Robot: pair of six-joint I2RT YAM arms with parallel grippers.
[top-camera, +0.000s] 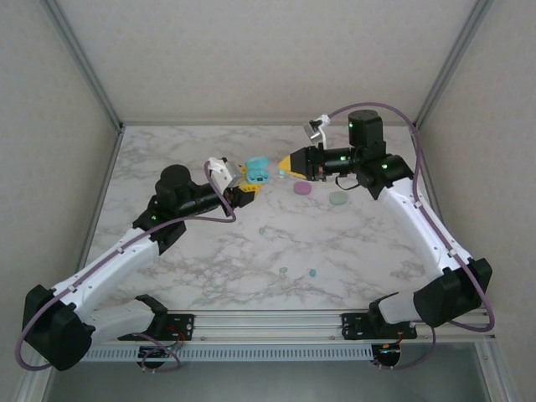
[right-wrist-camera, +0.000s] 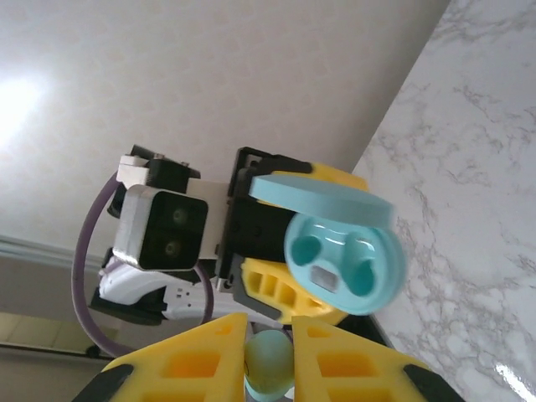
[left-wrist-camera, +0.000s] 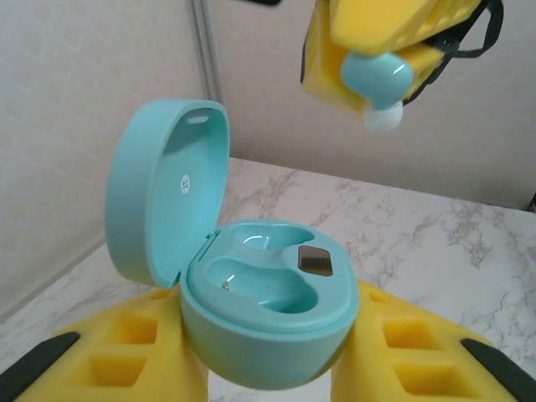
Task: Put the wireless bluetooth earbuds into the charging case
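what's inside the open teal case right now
Two empty moulded wells and a small dark rectangular patch show inside the teal case; no earbud sits there. The teal earbud is in the right tool. The wells' deepest parts are hidden.

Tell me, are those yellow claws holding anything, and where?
The left gripper clamps the open teal charging case by its base; right gripper pinches a teal earbud by its body.

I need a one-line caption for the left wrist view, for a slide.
The left gripper holds the open teal charging case; the right gripper holds a teal earbud near it.
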